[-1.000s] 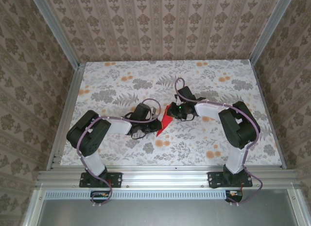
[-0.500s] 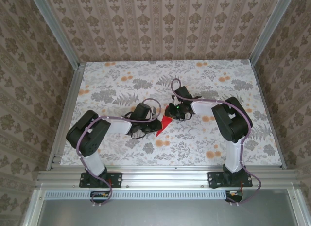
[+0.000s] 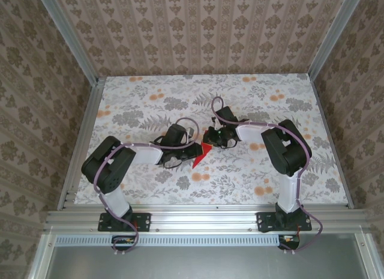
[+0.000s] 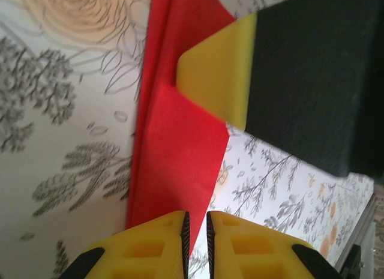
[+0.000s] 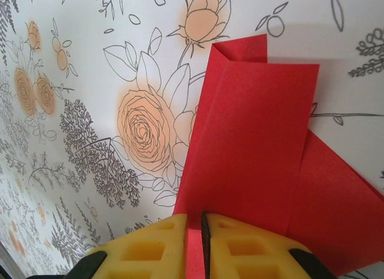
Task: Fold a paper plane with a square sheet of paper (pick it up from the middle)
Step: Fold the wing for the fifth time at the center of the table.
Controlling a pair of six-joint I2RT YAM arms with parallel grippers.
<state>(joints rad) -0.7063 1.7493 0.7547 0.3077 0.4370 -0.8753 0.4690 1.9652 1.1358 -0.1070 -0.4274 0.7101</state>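
Note:
The red sheet of paper (image 3: 202,152) is folded into a narrow, creased, angular shape and lies on the floral table (image 3: 252,99), between the two grippers. My right gripper (image 3: 210,138) meets it from the right. In the right wrist view the right gripper (image 5: 195,216) is slightly open over the paper (image 5: 252,141), and a folded flap rises ahead of it. My left gripper (image 3: 192,149) comes in from the left. Its jaws (image 4: 195,214) stand a narrow gap apart, with the paper's (image 4: 174,147) lower corner in the gap. The right gripper's yellow finger (image 4: 219,75) presses the fold above.
Aluminium rails (image 3: 198,218) frame the table on its near edge and sides, and patterned walls stand behind them. Both arms reach in to the table's middle and their cables (image 3: 219,102) loop above the wrists.
The right gripper has shifted a little left with the paper and its elbow has swung in. The left jaws, pinched on the paper before, have parted slightly.

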